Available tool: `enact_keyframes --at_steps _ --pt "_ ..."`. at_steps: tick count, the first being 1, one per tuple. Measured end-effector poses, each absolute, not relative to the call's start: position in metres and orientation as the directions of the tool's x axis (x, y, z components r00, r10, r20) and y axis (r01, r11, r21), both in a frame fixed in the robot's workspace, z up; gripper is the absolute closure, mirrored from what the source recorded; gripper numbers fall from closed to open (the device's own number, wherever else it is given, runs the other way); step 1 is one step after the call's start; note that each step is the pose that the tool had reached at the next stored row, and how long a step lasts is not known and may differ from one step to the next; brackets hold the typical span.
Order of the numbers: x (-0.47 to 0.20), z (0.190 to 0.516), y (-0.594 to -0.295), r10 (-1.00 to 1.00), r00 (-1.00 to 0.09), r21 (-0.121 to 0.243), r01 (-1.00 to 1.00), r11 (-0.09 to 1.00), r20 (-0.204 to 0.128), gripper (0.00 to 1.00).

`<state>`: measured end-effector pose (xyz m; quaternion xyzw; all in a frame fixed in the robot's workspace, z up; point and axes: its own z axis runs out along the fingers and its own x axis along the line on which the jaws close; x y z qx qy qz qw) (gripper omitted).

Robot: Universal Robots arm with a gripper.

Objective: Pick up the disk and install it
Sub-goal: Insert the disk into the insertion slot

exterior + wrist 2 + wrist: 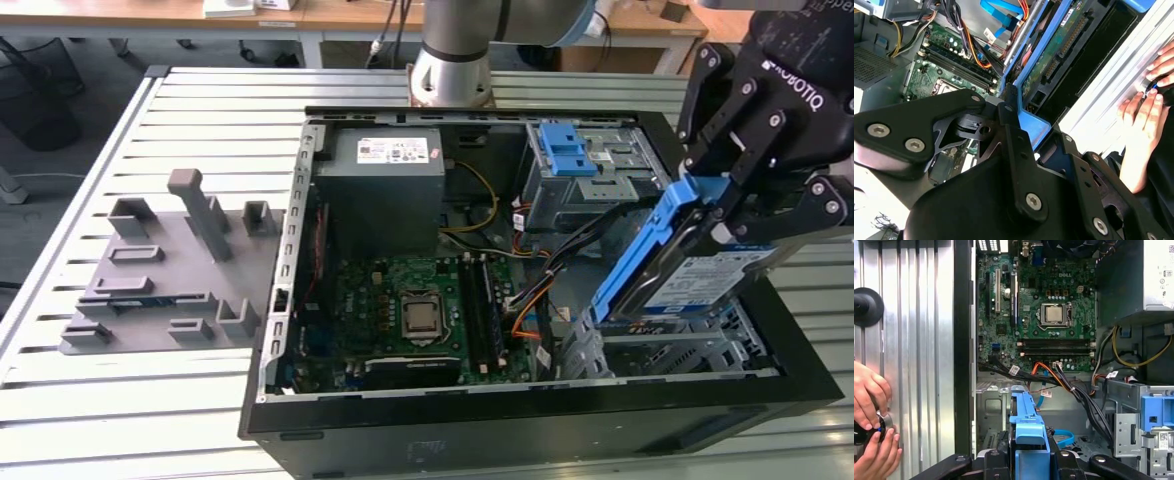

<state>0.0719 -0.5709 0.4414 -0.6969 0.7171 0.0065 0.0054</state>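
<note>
Your claw (747, 200) sits at the exterior view's right, in the upper half of the frame. Its black fingers are closed onto the blue end handle of the disk (694, 278) and are only as far apart as that handle is thick. In both wrist views the fingers (1011, 117) press on the blue plastic from either side.

The disk hangs below the claw, steeply tilted, with its handle end up and its white-and-blue label facing the camera. It is over the open computer case (534, 425), above the metal drive cage (667, 350) in the lower right of the exterior view. Its lower end reaches the cage top, but you cannot tell whether the two touch. In the second wrist view you see the green circuit side of the disk (1054, 55). In the first wrist view you see the blue carrier (1026, 425) edge-on.

Inside the case lie the motherboard (414, 310), the grey power supply (387, 190) and a blue latch bracket (567, 150). A grey fixture (160, 280) rests on the ribbed surface (160, 130) at the exterior view's left. A person's hands (871, 410) rest on a round knob beside the case.
</note>
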Motion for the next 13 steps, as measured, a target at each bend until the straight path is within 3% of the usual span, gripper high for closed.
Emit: enact_keyframes --at_steps 13 --pt "0.072 0.4367 -0.5724 -0.999 -0.029 0.002 -1.0 0.029 -0.017 0.64"
